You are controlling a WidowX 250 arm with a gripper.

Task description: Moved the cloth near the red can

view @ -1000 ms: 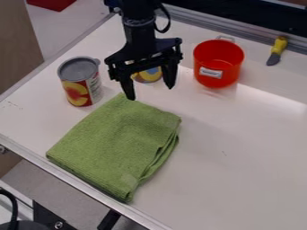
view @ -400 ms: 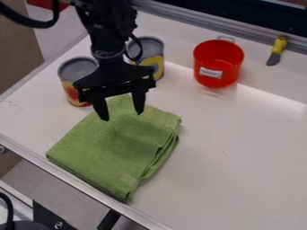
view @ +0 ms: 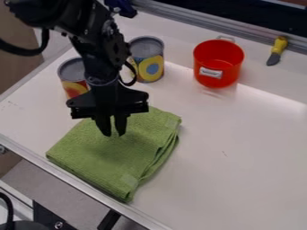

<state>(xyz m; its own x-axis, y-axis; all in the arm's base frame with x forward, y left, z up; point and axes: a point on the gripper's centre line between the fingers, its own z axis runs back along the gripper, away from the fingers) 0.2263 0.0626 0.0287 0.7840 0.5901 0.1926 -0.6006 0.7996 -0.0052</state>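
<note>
My black gripper [view: 113,132] hangs over the upper left part of the green cloth [view: 132,157], its two fingers drawn close together, a small gap still between their tips. The cloth lies folded on the white work surface, with its top edge partly hidden behind the gripper. Farther back and to the right stands the red can [view: 217,66], an open, upright pot shape with a white label and a metal handle. A stretch of bare surface separates it from the cloth.
Two food cans, one at the left [view: 73,76] and one with a yellow and blue label [view: 148,63], stand behind the gripper. A yellow-handled tool [view: 277,50] lies at the back right. The table's metal edge [view: 90,191] runs along the lower left.
My gripper has moved forward, left and down onto the cloth, and its fingers have come closer together from wide apart. The cloth's visible outline and the red can have stayed in place.
</note>
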